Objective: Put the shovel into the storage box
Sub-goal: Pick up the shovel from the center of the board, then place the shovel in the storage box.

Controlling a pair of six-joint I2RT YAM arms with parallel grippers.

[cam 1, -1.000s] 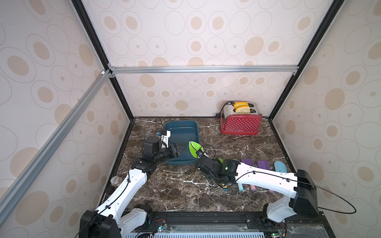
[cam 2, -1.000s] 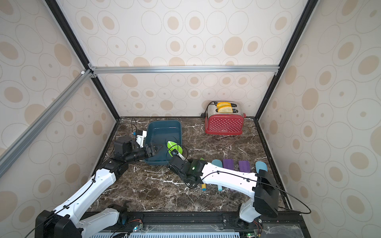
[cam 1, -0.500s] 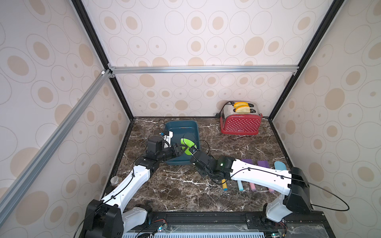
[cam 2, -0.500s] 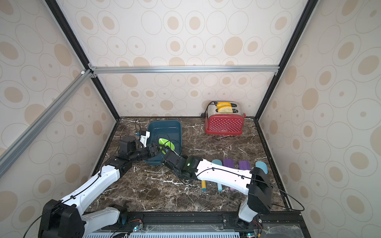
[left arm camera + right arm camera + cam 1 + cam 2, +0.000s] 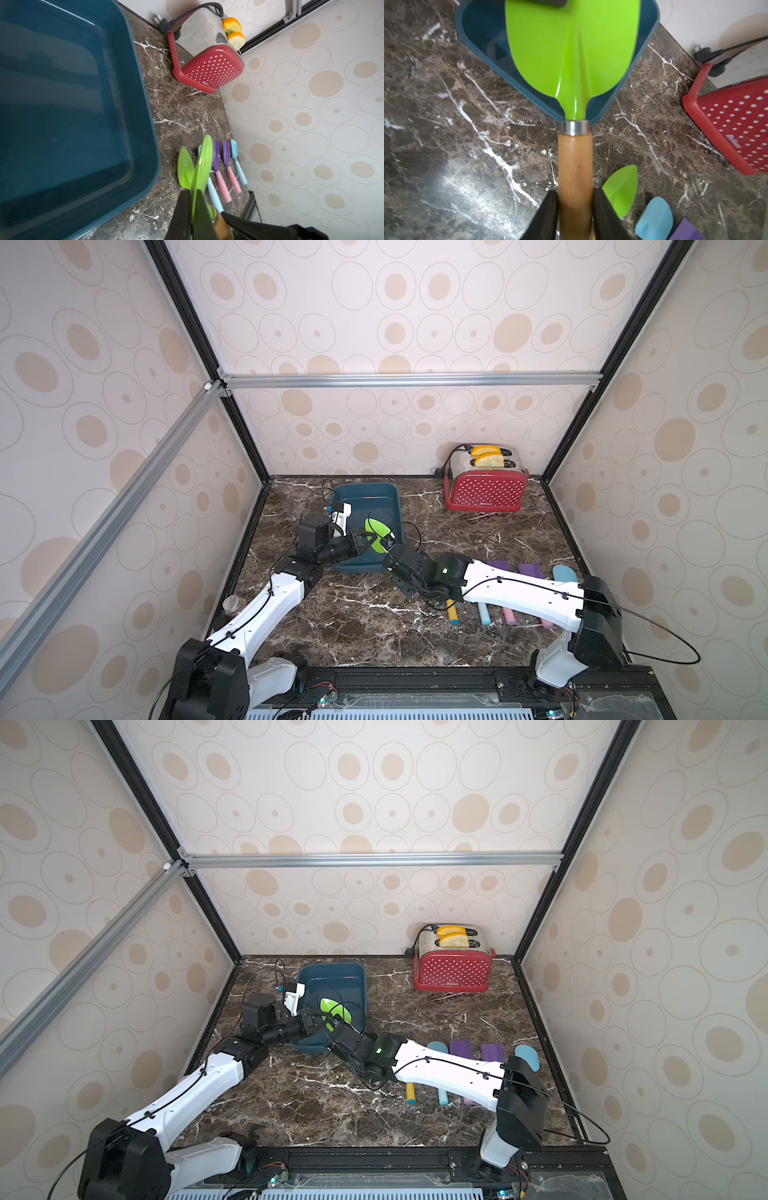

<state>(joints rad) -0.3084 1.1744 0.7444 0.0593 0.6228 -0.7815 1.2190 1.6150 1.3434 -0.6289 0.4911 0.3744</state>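
Two grippers on one item: garden shovel (image 5: 571,52), with lime-green blade, metal ferrule and wooden handle, held off the table. Its blade sits above the near right part of the storage box (image 5: 365,488), and its handle projects outward past the rim. Left gripper (image 5: 193,195): jaws closed flat on the blade, seen edge-on in its wrist view. Right gripper (image 5: 575,193): jaws flank the handle closely; whether they press it or stand a hair clear cannot be told. Arrangement reads as a hand-over, so that the left can carry the tool inward. Box: dark teal, no contents visible. Obstructions: box rim directly below the ferrule; right gripper around the handle; slack cables looped over the box. Nearby: smaller green scoop (image 5: 620,191) and row of pastel spatulas (image 5: 530,571). Red polka-dot toaster (image 5: 484,493) with toast, well apart.
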